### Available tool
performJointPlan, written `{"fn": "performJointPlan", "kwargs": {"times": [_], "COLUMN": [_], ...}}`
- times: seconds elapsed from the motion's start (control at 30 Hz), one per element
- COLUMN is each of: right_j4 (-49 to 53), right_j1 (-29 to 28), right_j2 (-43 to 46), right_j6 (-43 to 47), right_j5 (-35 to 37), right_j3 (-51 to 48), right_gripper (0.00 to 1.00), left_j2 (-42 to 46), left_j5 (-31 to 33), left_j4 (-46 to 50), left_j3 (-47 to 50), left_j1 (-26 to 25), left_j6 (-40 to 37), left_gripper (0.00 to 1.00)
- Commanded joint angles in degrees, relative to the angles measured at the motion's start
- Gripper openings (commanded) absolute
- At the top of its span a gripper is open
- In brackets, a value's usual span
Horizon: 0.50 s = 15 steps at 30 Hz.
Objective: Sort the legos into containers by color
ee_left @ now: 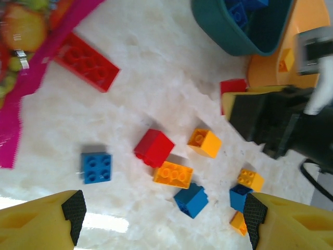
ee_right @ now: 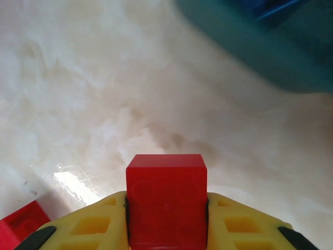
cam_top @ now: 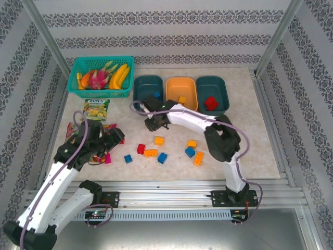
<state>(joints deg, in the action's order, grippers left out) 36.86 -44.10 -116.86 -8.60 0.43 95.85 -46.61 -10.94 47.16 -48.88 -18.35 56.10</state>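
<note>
About midway back on the desk (cam_top: 250,151), the left fingers (ee_left: 47,221) hang wide apart and empty over its left side, near the snack packets (cam_top: 97,109). To their right the loose legos (cam_top: 150,152) lie scattered mid-desk in red, blue and orange-yellow, a few touching and most apart.

Further on, the right fingers (ee_right: 93,226) are clamped on a red brick (ee_right: 166,192), pressing its two flat side walls. It has left the desk. It hangs just in front of the left teal tub (cam_top: 148,89), which holds blue.

Beyond stand the orange tub (cam_top: 182,94), with an orange brick inside, and the right teal tub (cam_top: 221,91), with a red one, so that far tub looks like this brick's home.

The brick should handle as light, rigid and tough, though its smooth walls may slip. A square hold on opposite flat faces, as now, seems safest against twisting, and a short drop should not harm it.

Farthest back at the left is the fruit basket (cam_top: 78,89).
</note>
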Motion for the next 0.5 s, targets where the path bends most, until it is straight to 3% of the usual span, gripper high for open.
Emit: {"fn": "performJointPlan", "kwargs": {"times": [0.0,0.23,0.47], "right_j4": [0.1,-0.4,2.3], "right_j1": [5.9,21.2,33.6], "right_j2": [8.2,11.4,2.2], "right_j6": [-2.9,-7.2,-13.0], "right_j5": [2.4,0.5,-2.8], "right_j3": [-1.9,-4.1,3.6], "right_gripper": [0.20,0.20,0.20], "left_j2": [-7.5,-26.7,-43.9], "left_j5": [-5.6,-8.1,-14.2], "left_j4": [-11.7,-23.1,-27.5], "left_j3": [-4.7,-16.6,-31.6], "left_j1": [-1.7,-7.1,-7.7], "left_j6": [-3.9,-5.1,-5.5], "left_gripper": [0.82,0.82,0.82]}}
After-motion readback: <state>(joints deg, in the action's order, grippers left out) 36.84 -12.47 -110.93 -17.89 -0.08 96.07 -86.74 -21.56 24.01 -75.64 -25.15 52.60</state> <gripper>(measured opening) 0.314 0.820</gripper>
